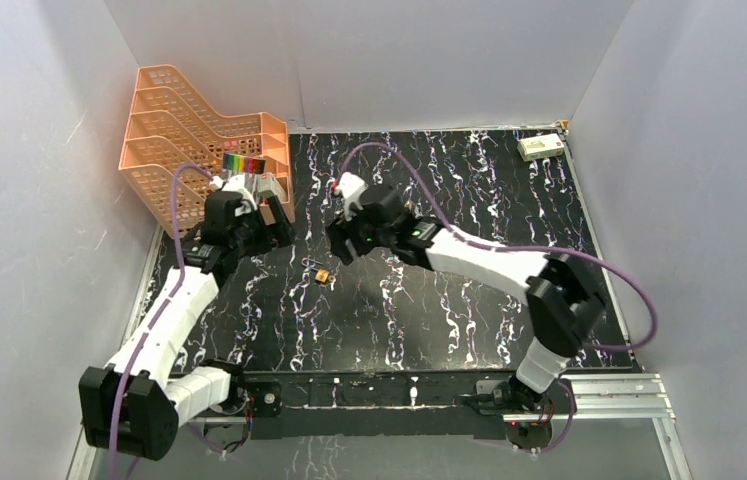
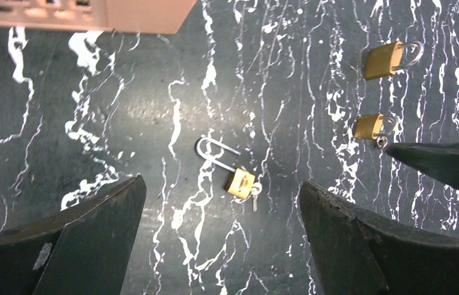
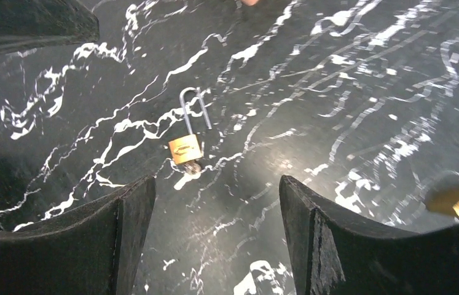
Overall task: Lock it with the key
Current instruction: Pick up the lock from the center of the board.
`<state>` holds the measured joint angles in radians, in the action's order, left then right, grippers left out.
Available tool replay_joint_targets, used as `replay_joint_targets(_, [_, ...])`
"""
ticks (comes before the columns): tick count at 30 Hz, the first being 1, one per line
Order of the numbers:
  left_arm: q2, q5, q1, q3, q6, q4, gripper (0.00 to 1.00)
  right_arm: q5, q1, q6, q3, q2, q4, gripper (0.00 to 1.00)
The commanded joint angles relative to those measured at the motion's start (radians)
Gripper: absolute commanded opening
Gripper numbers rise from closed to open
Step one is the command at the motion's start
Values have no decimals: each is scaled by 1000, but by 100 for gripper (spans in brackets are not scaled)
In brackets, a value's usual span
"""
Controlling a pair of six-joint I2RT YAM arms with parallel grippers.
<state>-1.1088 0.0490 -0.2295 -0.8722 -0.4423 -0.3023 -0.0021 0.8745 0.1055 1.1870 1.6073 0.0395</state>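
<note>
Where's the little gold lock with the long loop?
The lock lies flat on the black table, near the middle of the top view. It sits between the left gripper and the right gripper, below and right of the orange rack.

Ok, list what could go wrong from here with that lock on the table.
1. The padlock lies flat with its long loop and a tiny key sticking out; either open claw could nudge it away rather than pinch it.
2. The left claw and right claw both hover over that one lock, close together, so they might collide.
3. Two other padlocks lie nearby; one could be bumped or grabbed by mistake.
</note>
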Motion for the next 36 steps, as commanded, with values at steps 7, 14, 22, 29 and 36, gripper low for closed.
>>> replay_joint_targets(7, [134,190,190,111,22,-67,98,-66,125,-179,237,306,73,82])
replay_joint_targets(14, [137,285,275,123,25,-52,98,-92,135,-187,292,423,90,76])
replay_joint_targets(22, [133,328,314,130,34,-45,98,-117,135,-183,307,472,111,71])
replay_joint_targets(29, [125,345,320,141,30,-35,98,-105,136,-176,295,485,107,66])
replay_joint_targets(36, [118,358,322,147,31,-31,98,-25,138,-161,296,496,105,49])
